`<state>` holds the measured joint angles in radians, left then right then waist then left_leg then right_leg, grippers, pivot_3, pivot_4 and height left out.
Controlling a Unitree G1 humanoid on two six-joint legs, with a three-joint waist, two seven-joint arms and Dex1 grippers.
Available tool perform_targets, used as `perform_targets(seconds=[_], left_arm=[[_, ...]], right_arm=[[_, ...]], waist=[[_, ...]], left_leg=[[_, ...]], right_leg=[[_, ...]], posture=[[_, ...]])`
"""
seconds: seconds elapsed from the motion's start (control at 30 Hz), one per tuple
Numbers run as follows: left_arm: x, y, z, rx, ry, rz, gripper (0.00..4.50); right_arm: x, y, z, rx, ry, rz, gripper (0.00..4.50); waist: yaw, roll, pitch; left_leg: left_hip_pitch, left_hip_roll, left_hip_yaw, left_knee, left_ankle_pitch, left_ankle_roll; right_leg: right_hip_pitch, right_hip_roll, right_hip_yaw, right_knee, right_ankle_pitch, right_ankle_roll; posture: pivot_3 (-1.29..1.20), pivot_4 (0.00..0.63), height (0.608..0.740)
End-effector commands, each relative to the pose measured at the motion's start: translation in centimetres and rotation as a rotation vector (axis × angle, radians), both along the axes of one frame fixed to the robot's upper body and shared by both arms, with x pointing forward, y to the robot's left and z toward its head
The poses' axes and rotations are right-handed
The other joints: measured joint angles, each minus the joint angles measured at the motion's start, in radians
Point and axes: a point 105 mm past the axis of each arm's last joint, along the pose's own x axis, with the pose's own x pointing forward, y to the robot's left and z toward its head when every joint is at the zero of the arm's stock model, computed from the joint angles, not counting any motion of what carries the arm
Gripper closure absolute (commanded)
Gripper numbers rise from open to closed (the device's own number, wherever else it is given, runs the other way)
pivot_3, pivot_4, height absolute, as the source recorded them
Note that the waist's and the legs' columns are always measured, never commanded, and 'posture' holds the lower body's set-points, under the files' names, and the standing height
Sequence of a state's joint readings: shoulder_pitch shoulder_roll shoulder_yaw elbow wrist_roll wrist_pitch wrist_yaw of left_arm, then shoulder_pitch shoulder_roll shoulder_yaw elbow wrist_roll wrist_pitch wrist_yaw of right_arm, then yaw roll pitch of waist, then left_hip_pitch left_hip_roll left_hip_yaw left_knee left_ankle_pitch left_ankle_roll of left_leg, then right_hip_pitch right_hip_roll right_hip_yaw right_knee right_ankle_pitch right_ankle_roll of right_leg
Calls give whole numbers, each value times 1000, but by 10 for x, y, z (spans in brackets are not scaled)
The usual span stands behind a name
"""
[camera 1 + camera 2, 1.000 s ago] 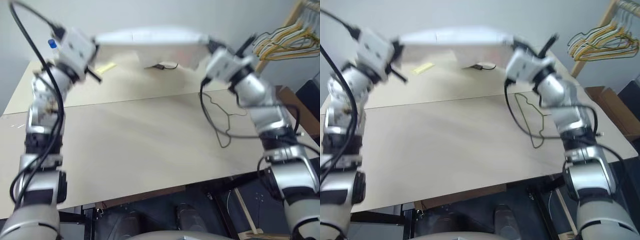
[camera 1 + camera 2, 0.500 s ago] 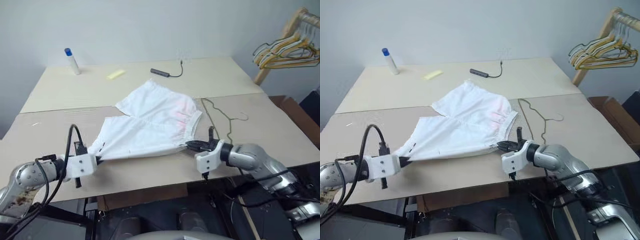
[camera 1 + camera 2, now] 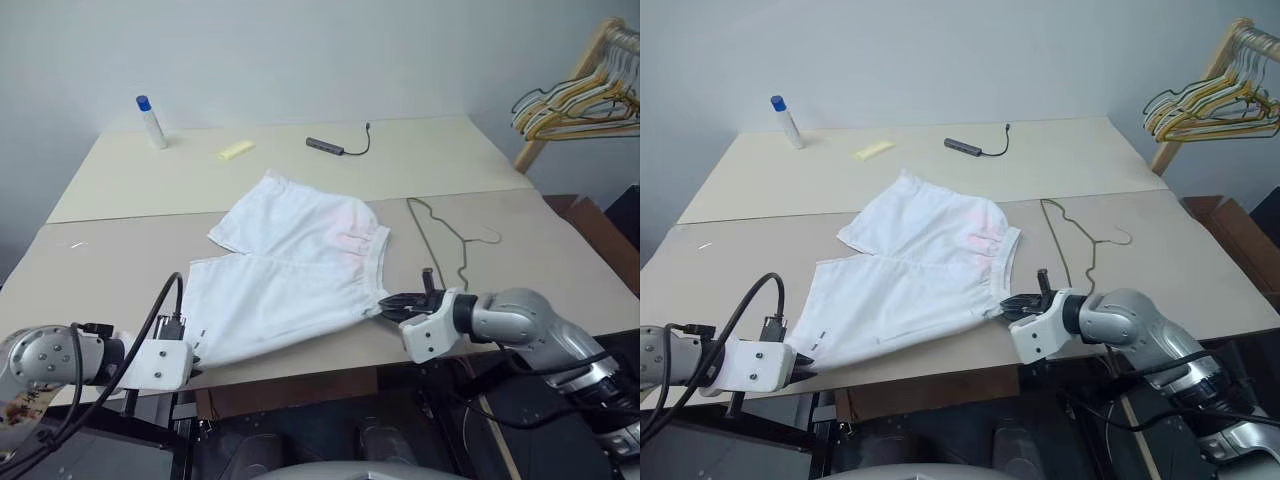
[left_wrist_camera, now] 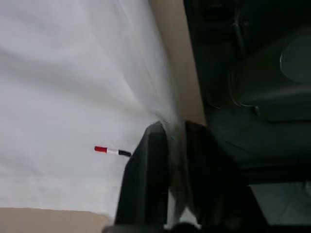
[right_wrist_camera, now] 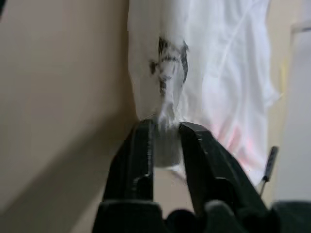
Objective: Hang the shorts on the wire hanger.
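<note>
The white shorts [image 3: 290, 270] lie spread flat on the table [image 3: 120, 270], gathered waistband toward the right and a faint pink stain near it. My left gripper [image 3: 197, 352] sits at the near left hem by the table's front edge. In the left wrist view, cloth fills the narrow gap between its fingers [image 4: 150, 145]. My right gripper [image 3: 388, 304] is at the near waistband corner, with a bunch of cloth [image 5: 165, 141] pinched between its fingers. The thin wire hanger [image 3: 440, 235] lies flat just right of the waistband, hook pointing right, apart from both grippers.
At the back of the table stand a white bottle with a blue cap [image 3: 150, 122], a yellow slip [image 3: 236, 150] and a dark adapter with a cable [image 3: 325, 147]. A wooden rack with several hangers [image 3: 580, 100] is at the far right. The front table edge is right under both grippers.
The shorts, held stretched high in the air a second ago, have come down and now lie flat. Both arms sank and drew back to the front edge, still at the cloth's corners.
</note>
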<state>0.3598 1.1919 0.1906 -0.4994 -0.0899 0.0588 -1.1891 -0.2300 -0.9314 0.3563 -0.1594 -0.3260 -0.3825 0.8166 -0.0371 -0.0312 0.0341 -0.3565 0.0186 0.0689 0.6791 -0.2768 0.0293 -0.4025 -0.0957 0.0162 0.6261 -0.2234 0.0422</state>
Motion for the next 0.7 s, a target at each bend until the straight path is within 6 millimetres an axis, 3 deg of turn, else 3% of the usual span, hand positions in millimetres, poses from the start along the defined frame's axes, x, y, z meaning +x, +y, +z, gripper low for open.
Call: perform_targets(seconds=[0.03, 0.13, 0.23, 0.3, 0.4, 0.5, 0.6, 0.7], left_arm=[[7, -7, 9, -17, -27, -12, 2496], [8, -7, 19, -27, -6, -10, 1628], [21, -19, 43, -143, -77, 12, 720], [35, -35, 58, -279, -154, 38, 52], [48, -60, 74, -501, -190, 75, 22], [50, -77, 78, -626, -155, 87, 22], [44, -91, 79, -745, -62, 59, 22], [43, -98, 81, -791, -14, 49, 22]], right_arm=[[-5, -8, 15, -2, 46, 3, 2076], [-17, -14, 27, 49, 184, -26, 1102], [1, -19, 50, 221, 181, -196, 106], [15, -27, 58, 311, 196, -329, 64], [38, -44, 63, 473, 244, -587, 64], [59, -61, 57, 603, 293, -860, 64], [77, -77, 44, 760, 350, -1158, 64], [85, -80, 30, 810, 374, -1289, 64]], waist=[[2, 0, 0], [3, 0, 0], [1, -1, 0], [1, -1, 0], [3, -2, 0], [-2, -2, -1], [-7, -2, -1], [-8, -2, -1]], left_leg=[[0, 0, 0, 0, 0, 0], [0, 0, -1, 0, 0, 0], [0, 1, -1, 0, 0, 0], [0, 2, -1, 1, 0, 0], [1, 1, -1, 1, 0, 0], [-1, 1, -2, 1, 0, 0], [-2, 0, -3, 1, -1, 0], [-2, 0, -3, 1, -1, -1]], right_leg=[[0, 0, 0, 0, 0, 0], [0, 0, 0, 0, 0, 0], [0, 1, 0, 0, 0, 0], [1, 2, 0, 0, 0, 0], [2, 2, 0, 0, 0, 0], [0, 2, 1, 1, 1, 0], [-1, 2, 2, 1, 1, -1], [-1, 2, 2, 1, 1, -1]], posture=[[-13, 0, 740], [-19, 0, 740], [-18, 0, 740], [-18, 0, 740], [-25, 0, 740], [-35, 0, 740], [-52, 0, 740], [-72, 0, 740]])
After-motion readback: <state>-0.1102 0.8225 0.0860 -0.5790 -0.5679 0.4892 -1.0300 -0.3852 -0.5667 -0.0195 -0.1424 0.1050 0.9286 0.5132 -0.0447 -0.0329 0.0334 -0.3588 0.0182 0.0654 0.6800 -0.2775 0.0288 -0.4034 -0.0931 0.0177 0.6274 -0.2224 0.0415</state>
